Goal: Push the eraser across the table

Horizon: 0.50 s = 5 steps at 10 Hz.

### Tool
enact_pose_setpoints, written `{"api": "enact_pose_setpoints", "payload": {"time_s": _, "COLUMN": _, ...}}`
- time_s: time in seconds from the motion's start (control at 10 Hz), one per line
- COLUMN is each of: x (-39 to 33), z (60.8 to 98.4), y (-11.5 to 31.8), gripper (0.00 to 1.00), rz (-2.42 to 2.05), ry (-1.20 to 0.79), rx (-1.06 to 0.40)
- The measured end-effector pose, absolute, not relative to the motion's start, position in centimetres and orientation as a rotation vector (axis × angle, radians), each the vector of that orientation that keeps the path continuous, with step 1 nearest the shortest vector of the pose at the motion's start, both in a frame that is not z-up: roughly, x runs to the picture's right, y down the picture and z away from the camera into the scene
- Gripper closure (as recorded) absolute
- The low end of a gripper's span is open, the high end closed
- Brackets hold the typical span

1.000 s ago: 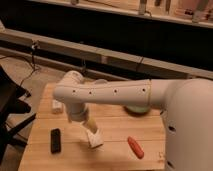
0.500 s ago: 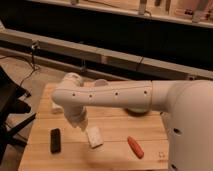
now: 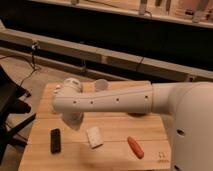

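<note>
Eraser (image 3: 55, 140) lies on tabletop (image 3: 115, 135) just camera-side and image-left of hand (image 3: 74, 119), long axis running near-to-far; hand's opening can't be told.

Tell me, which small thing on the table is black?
The eraser, leftmost; the block is white, the carrot-shaped piece orange. The pincer hovers just beyond it.

A robot test room, like a lab.
A small wooden surface (image 3: 116, 133) stands on the floor (image 3: 20, 75), with cables (image 3: 35, 61) running by a long low ledge (image 3: 100, 52) behind it; the robot's tool (image 3: 74, 119) hangs low over the surface, under its white arm (image 3: 110, 102).
</note>
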State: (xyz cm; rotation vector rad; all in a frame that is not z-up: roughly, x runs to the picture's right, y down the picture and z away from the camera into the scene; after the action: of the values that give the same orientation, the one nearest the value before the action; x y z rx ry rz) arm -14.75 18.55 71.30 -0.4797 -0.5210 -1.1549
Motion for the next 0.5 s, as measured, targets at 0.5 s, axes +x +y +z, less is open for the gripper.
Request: {"api": "enact_pose_setpoints", "payload": {"time_s": 0.5, "x": -16.9, "z": 74.4, "y": 21.3, "gripper": 1.00, "rz": -1.198, "ry": -0.601, "rx": -0.475}}
